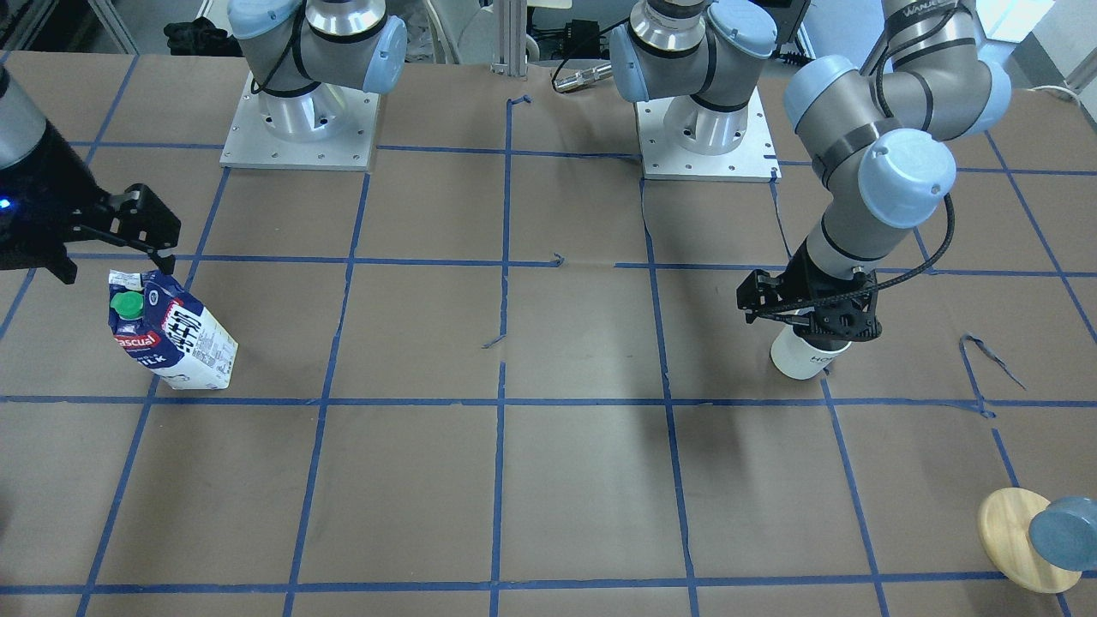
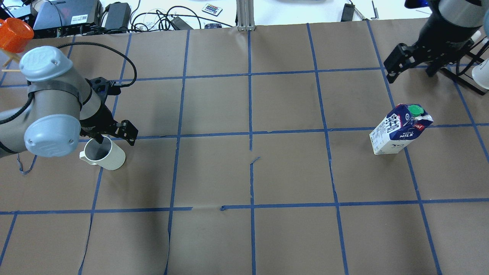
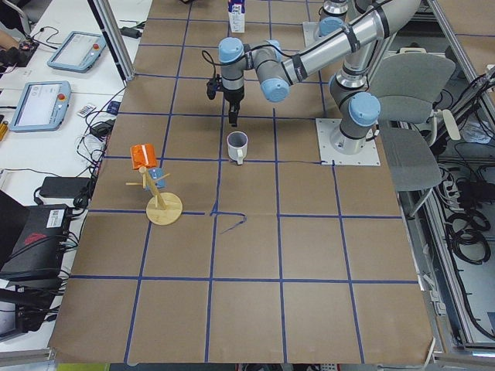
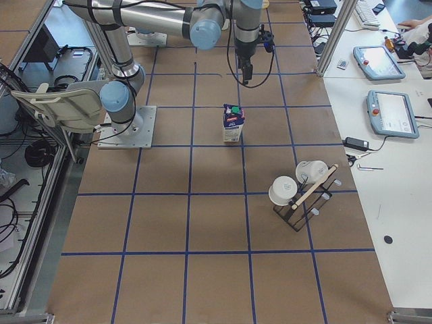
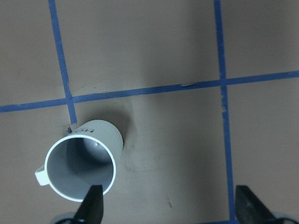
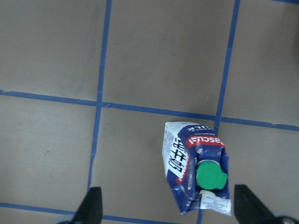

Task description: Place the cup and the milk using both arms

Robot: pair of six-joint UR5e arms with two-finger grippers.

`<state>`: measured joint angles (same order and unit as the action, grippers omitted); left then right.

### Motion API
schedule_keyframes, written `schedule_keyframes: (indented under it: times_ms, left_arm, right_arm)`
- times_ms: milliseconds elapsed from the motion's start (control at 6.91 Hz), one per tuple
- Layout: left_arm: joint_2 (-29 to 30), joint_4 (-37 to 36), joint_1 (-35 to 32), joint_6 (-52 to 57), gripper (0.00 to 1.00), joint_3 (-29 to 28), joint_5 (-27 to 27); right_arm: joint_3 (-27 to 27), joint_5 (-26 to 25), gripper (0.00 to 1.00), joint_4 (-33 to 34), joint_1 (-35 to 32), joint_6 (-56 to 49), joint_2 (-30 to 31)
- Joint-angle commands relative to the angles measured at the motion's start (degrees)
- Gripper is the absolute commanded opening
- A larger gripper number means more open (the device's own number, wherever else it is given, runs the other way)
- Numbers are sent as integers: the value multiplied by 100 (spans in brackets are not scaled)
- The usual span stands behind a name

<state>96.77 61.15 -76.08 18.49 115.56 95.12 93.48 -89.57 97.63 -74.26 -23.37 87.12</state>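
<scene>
Emptily both jaws gape: left over round ceramic cup [image 2: 112, 158], right above gabled milk [image 2: 397, 130].

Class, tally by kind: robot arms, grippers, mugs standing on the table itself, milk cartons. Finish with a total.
Robot arms: 2 (left arm, right arm)
Grippers: 2 (left gripper, right gripper)
Mugs on the table: 1 (cup)
Milk cartons: 1 (milk)
Total: 6

Grey-silver left arm [image 1: 917, 90], light-blue joint caps [image 1: 906, 177], black cable [image 1: 949, 224], black left claw [image 5: 170, 205]; square silver base plate [image 1: 660, 167]
</scene>
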Motion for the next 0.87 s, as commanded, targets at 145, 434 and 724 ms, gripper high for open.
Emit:
schedule_keyframes:
  times_ms: [145,434,724]
  left_arm:
    - [377,-103,14,-117,42,81,394]
    - [378,-121,14,-275,0,37,428]
    - [369,-147,14,-311,0,19,428]
  right_arm:
    - [1108,18,100,1273,325,-493,-221]
    - [1199,-17,100,1521,325,-519,-396]
    - [1199,0,100,1654,394,-528,-643]
